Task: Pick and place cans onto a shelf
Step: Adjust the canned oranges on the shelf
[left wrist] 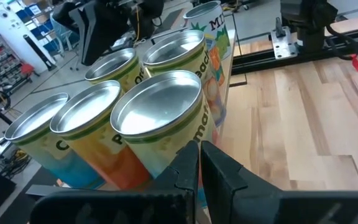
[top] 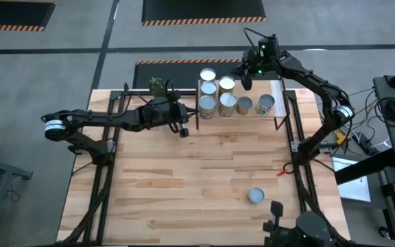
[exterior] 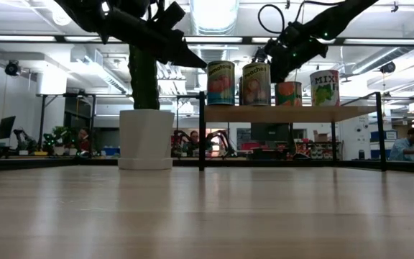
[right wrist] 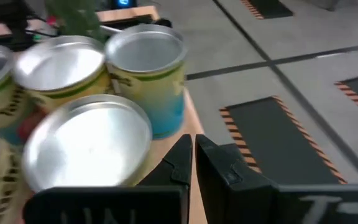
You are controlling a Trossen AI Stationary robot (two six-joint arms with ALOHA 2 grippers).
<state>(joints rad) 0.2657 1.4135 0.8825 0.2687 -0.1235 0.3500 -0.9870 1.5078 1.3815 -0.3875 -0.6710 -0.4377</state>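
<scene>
On shelf (top: 280,103): seven cans (top: 226,103) placed; one can (top: 256,196) left on bench (top: 184,185), near edge. Left tool (top: 183,130) beside shelf, right tool (top: 247,82) above it, both closed, empty

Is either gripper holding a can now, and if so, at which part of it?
Nothing is held. The left gripper and the right gripper both hover near the cans on the shelf, fingers shut together with nothing between.
</scene>
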